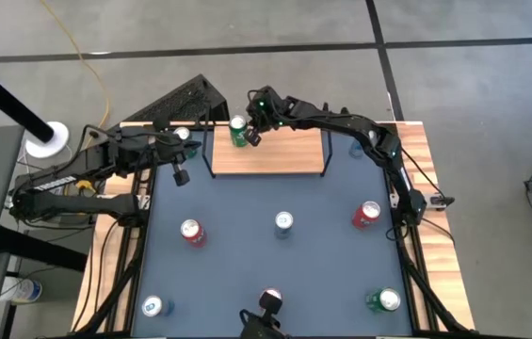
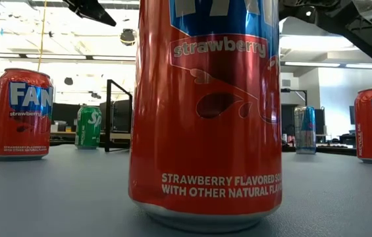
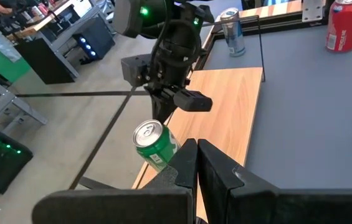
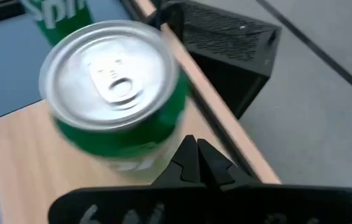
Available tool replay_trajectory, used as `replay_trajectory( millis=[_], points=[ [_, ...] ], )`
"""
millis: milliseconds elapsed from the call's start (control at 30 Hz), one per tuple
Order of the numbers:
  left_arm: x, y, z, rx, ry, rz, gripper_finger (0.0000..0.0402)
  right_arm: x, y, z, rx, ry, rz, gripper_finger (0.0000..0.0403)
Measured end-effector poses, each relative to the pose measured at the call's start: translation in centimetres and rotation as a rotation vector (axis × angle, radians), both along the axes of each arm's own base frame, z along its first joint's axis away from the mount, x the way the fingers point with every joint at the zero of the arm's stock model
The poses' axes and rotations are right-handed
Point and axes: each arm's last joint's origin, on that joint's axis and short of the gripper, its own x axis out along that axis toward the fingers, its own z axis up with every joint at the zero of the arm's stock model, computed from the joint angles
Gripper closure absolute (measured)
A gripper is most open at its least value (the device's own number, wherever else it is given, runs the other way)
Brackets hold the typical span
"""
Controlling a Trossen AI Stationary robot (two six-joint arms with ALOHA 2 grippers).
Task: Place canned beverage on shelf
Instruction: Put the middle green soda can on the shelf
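Right gripper point(image 1: 252, 135), clenched empty, hovers beside the green can point(image 1: 238, 131) on the shelf's point(image 1: 275, 155) left end; placing looks done, so retreat next.

Counted from above: one shelf point(image 1: 267, 151) at upper centre; two green cans, one point(image 1: 239, 131) on the shelf's left end, one point(image 1: 384, 300) at lower right; three red cans point(image 1: 192, 232) point(image 1: 367, 213); three blue-and-silver cans point(image 1: 283, 223) point(image 1: 154, 306) point(image 1: 356, 147). Two dark arms, each ending in one gripper point(image 1: 182, 175) point(image 1: 252, 137).
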Motion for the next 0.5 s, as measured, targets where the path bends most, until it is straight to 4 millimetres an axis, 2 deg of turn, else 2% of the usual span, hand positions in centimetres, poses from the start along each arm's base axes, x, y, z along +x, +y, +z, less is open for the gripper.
replay_trajectory(
  millis=[500],
  points=[
    [0.0, 0.0, 0.0, -0.002, 0.004, -0.001, 0.0401, 1.7, 3.7, -0.1, 0.019, 0.009, 0.106, 0.0403]
  ],
)
